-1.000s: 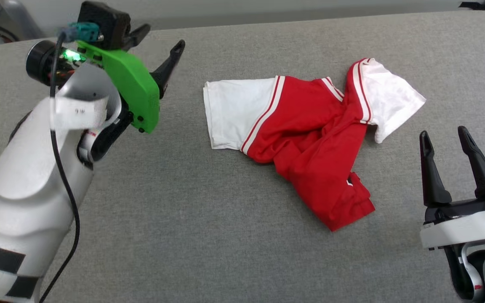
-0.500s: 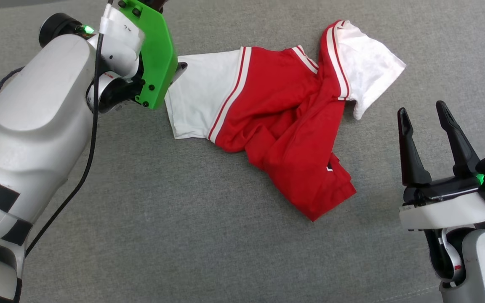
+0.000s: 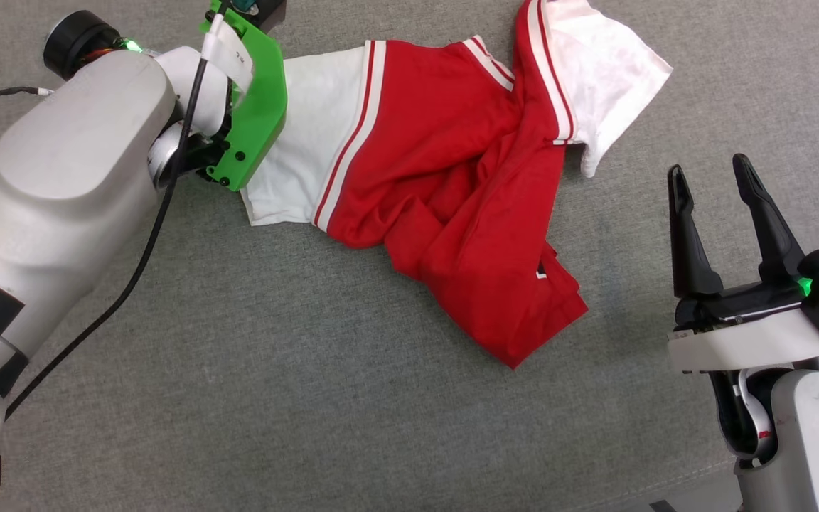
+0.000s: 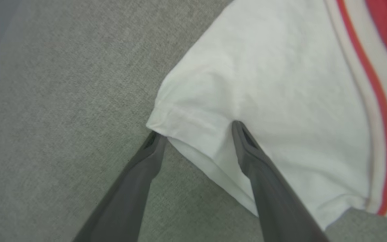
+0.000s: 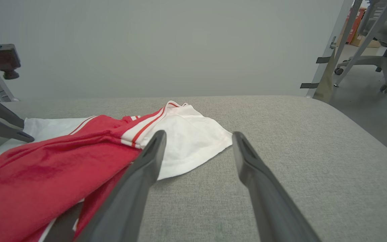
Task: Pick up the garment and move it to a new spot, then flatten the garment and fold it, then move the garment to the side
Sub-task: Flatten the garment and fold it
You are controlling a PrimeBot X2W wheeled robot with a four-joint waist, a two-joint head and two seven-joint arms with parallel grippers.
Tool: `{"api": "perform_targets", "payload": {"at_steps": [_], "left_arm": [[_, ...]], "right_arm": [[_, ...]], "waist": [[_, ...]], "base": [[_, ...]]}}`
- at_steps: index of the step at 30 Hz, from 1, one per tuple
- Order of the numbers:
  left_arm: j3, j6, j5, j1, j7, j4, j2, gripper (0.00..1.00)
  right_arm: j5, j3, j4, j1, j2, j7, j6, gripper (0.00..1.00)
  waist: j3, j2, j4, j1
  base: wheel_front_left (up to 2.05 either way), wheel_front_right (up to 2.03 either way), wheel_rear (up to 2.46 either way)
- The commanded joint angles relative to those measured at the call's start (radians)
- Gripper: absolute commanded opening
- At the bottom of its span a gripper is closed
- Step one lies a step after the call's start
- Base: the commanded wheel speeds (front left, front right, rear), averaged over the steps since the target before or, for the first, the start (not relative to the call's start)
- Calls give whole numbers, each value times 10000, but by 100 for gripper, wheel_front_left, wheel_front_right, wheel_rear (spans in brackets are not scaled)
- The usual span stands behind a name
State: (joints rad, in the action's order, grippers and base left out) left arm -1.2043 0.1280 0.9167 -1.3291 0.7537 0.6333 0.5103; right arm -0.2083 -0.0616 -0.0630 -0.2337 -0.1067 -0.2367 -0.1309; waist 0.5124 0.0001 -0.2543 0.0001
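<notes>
Wide left tool straddles the sleeve hem of the garment; right tool, wide, apart.

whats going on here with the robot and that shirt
A two-armed robot is about to pick up a red T-shirt that lies crumpled on a grey padded surface. Its left gripper is open at the edge of one white sleeve, with one finger over the cloth and the other at the corner of the hem, not yet closed on it. The right gripper is open too, off to the side of the shirt and touching nothing. Nothing is lifted yet.
</notes>
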Motion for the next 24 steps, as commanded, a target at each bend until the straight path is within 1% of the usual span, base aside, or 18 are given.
{"api": "perform_targets", "payload": {"at_steps": [1,2,6,11,13,15,16,18,24], "left_arm": [[-415,26,83,533,-71,95,23,2],[-468,26,86,516,-254,69,17,0],[-573,26,240,368,-1252,132,-137,0],[-579,26,340,201,-3107,365,-350,0],[-580,27,325,225,-3873,346,-318,0],[-544,27,425,349,-4476,306,-224,0],[-525,27,506,488,-4862,277,-96,0],[-508,27,659,744,-5269,267,144,0],[-329,25,1157,1610,-6004,557,903,0]], "right_arm": [[19,3,14,-192,-33,-89,2,100],[30,12,16,-209,-37,-93,2,100],[66,69,60,-193,-85,-103,2,100],[87,249,148,-15,-147,-70,2,100],[84,334,174,92,-165,-21,2,100],[83,420,185,194,-181,29,2,100],[77,479,191,281,-186,64,2,100],[72,564,197,420,-203,129,2,100],[69,767,223,719,-248,301,2,100]], "waist": [[-20,-1,69,-1],[-37,-1,114,-1],[-245,-1,374,-1],[-806,-1,807,-1],[-1059,-1,974,-1],[-1256,-1,1128,-1],[-1401,-1,1240,-1],[-1578,-1,1418,-1],[-1909,-1,1836,-1]], "base": [[0,0,0],[0,0,0],[0,0,0],[0,0,0],[0,0,0],[0,0,0],[0,0,0],[0,0,0],[0,0,0]]}}
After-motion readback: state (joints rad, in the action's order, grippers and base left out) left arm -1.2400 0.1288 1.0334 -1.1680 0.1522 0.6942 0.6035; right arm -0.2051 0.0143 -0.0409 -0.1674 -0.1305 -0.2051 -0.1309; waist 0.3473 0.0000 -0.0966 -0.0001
